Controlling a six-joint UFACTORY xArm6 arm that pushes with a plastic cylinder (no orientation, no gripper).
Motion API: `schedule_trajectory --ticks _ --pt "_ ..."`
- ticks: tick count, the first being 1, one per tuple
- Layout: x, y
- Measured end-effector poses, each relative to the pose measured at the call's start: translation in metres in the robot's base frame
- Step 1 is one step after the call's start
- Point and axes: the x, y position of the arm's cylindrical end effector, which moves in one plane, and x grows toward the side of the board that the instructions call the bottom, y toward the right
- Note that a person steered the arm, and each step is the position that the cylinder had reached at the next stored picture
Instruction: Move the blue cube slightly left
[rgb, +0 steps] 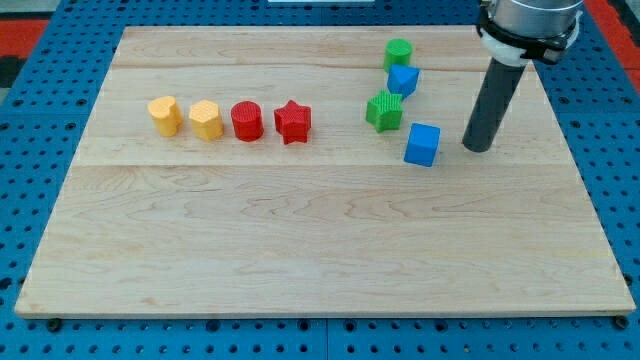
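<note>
The blue cube (422, 144) sits on the wooden board (320, 240) at the view's right of centre. My tip (478, 148) stands on the board just to the cube's right, a small gap away and not touching it. A green star (384, 110) lies up and left of the cube. A second blue block (403, 80) and a green cylinder (398, 53) lie above that.
A row of blocks sits at the view's left of centre: a yellow block (165, 115), a yellow hexagon (205, 120), a red cylinder (247, 121) and a red star (292, 122). Blue pegboard (40, 120) surrounds the board.
</note>
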Motion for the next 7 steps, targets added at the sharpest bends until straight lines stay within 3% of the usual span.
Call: schedule_trajectory --ticks 2,7 --pt "-0.009 -0.038" --pt "0.010 -0.038"
